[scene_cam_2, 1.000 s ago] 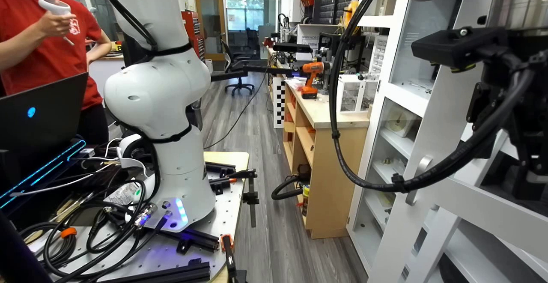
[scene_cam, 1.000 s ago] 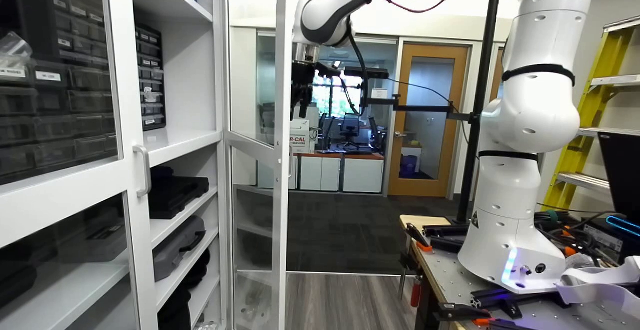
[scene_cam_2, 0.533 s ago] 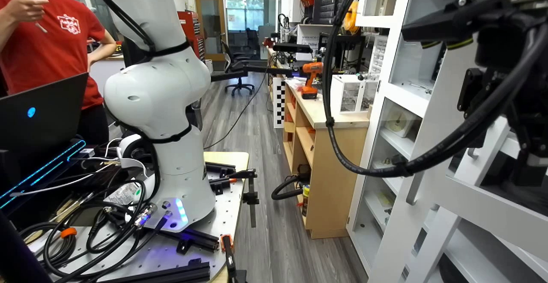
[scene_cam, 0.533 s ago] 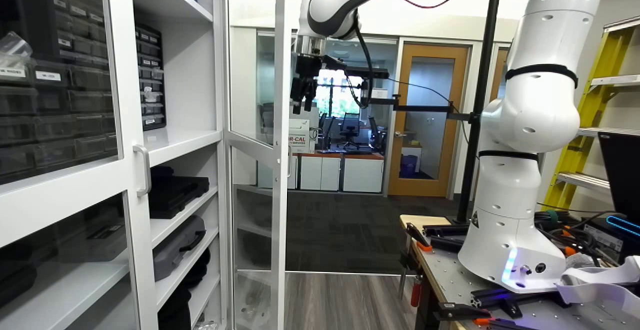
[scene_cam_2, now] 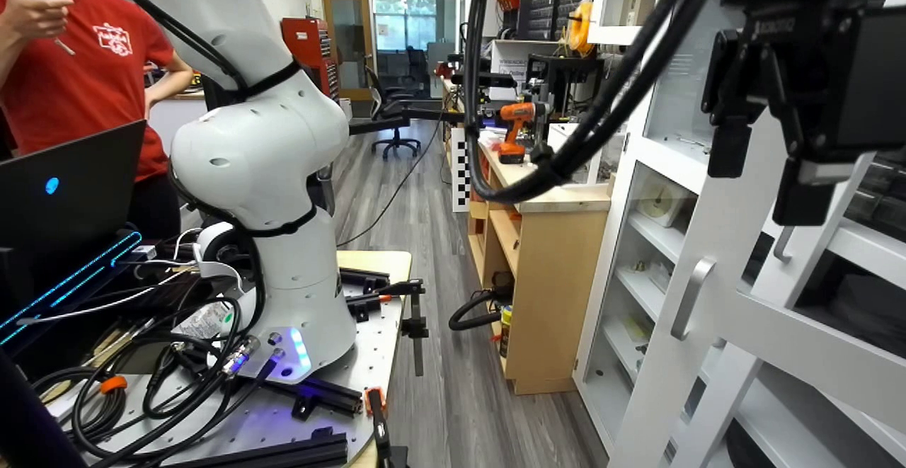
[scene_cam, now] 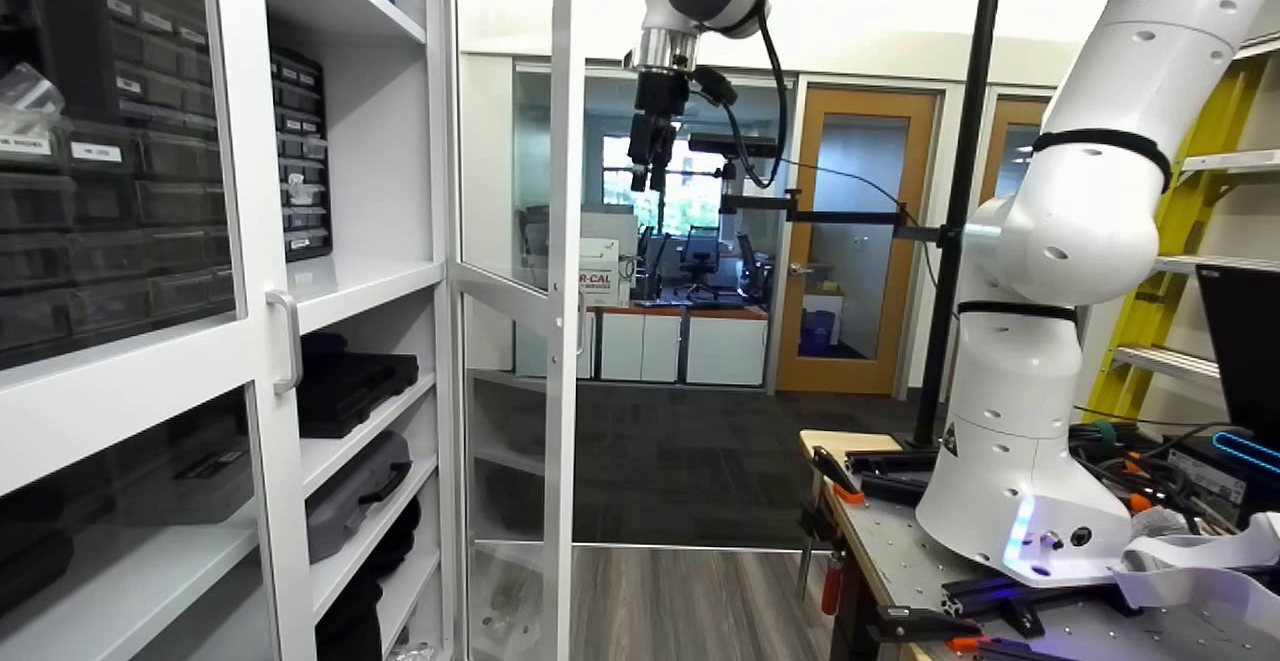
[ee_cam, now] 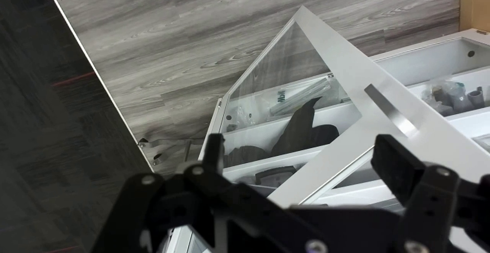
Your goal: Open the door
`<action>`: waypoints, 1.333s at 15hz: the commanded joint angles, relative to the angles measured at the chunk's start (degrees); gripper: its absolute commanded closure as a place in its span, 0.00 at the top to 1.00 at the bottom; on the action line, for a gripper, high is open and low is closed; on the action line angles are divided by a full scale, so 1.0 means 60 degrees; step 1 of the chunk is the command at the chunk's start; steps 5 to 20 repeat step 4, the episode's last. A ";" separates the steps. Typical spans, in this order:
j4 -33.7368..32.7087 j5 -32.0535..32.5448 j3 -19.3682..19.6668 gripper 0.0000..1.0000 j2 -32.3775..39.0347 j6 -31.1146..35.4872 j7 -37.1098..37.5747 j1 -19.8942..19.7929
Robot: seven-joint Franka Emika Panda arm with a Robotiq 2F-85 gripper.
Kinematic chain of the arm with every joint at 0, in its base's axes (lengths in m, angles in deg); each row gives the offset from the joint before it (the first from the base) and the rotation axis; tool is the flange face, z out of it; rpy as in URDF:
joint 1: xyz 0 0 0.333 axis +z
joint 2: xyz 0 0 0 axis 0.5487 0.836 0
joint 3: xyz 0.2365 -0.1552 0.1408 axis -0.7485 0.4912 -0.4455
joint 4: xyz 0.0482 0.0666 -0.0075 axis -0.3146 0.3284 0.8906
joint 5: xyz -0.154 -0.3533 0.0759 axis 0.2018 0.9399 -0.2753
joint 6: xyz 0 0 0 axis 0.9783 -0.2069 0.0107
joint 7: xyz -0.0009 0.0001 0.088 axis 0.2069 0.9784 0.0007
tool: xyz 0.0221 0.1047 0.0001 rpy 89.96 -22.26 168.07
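The cabinet door (scene_cam: 563, 391), clear glass in a white frame, stands swung out from the cabinet in both exterior views (scene_cam_2: 778, 333). Its slim handle (scene_cam_2: 692, 298) is near its left edge and also shows in the wrist view (ee_cam: 390, 109). My gripper (scene_cam: 648, 181) is open and empty, pointing down. It is above handle height and in front of the door, apart from it. In the wrist view the fingers of my gripper (ee_cam: 300, 149) are spread, with the door frame below and between them. Nothing is between the fingertips.
The twin glass panel (scene_cam: 265, 361) with its own handle covers the other cabinet half. The robot stands on a metal table (scene_cam: 890, 561). A camera on a bracket (scene_cam: 740, 146) is near the arm. A wooden bench (scene_cam_2: 559, 204) and a person in red (scene_cam_2: 85, 100) are also there.
My gripper has moved back from the door's edge, away from the cabinet, and risen slightly. It has turned, so both fingers show clearly. The door has not moved.
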 commanded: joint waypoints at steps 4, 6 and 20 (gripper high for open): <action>0.0075 0.0001 0.0055 1.00 -0.0275 -0.0177 -0.0005 0.0012; 0.0075 0.0001 0.0055 1.00 -0.0275 -0.0177 -0.0005 0.0012; 0.0075 0.0001 0.0055 1.00 -0.0275 -0.0177 -0.0005 0.0012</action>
